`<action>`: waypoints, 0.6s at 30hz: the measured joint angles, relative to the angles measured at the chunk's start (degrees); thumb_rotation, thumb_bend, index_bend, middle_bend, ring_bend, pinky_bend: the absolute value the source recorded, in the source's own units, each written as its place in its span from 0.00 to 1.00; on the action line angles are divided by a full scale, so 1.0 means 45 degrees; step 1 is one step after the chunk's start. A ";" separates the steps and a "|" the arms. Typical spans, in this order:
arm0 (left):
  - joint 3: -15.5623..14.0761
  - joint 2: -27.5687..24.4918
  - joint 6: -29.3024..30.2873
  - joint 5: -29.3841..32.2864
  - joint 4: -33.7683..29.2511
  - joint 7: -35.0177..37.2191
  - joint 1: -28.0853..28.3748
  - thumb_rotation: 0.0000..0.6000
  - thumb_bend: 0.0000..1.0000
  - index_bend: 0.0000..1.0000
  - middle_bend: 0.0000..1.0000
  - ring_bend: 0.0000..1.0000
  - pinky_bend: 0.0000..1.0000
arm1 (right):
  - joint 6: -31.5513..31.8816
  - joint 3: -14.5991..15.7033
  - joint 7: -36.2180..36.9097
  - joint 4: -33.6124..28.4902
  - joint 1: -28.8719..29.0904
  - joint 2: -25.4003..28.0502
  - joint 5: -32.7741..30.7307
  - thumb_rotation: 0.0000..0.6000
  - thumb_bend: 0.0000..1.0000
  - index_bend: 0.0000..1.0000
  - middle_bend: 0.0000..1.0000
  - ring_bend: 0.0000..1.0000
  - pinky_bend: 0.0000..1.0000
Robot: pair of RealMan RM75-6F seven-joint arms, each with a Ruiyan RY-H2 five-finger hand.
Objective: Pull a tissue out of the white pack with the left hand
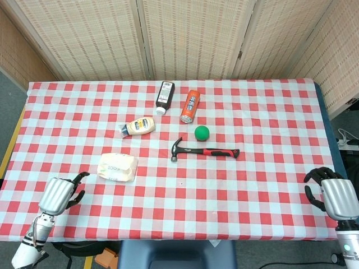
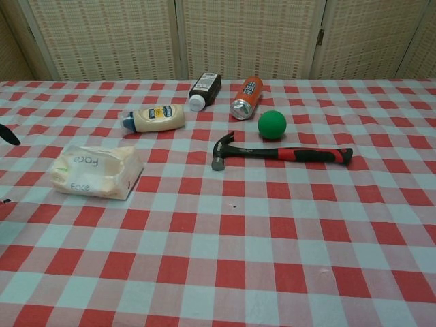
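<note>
The white tissue pack (image 1: 118, 167) lies flat on the checked cloth at the left, also in the chest view (image 2: 97, 171). My left hand (image 1: 59, 194) hovers near the table's front left edge, below and left of the pack, apart from it, fingers spread and holding nothing. A dark fingertip (image 2: 9, 134) pokes in at the chest view's left edge. My right hand (image 1: 335, 194) sits at the front right corner, fingers loosely curled and empty.
A hammer (image 1: 203, 151) with a red and black handle lies mid-table, a green ball (image 1: 202, 132) just behind it. Further back lie an orange can (image 1: 190, 106), a dark bottle (image 1: 164, 97) and a cream squeeze bottle (image 1: 138, 126). Wicker screens stand behind the table.
</note>
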State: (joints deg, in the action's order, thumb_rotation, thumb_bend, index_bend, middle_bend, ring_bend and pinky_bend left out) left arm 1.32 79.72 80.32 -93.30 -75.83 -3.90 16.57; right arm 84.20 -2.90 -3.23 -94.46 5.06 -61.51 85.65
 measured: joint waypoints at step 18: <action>0.1091 0.2722 -0.1713 0.0232 0.1538 -0.0652 0.2384 1.00 0.39 0.31 0.88 0.82 0.94 | 0.0842 -0.0317 0.0103 0.0502 -0.0220 -0.0481 0.0194 1.00 0.81 0.71 0.55 0.42 0.53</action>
State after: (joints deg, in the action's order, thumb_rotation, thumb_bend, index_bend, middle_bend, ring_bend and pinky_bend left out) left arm 6.23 91.97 72.62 -92.25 -68.91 -6.84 27.29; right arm 87.99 -4.33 -2.77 -92.20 4.07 -63.68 86.52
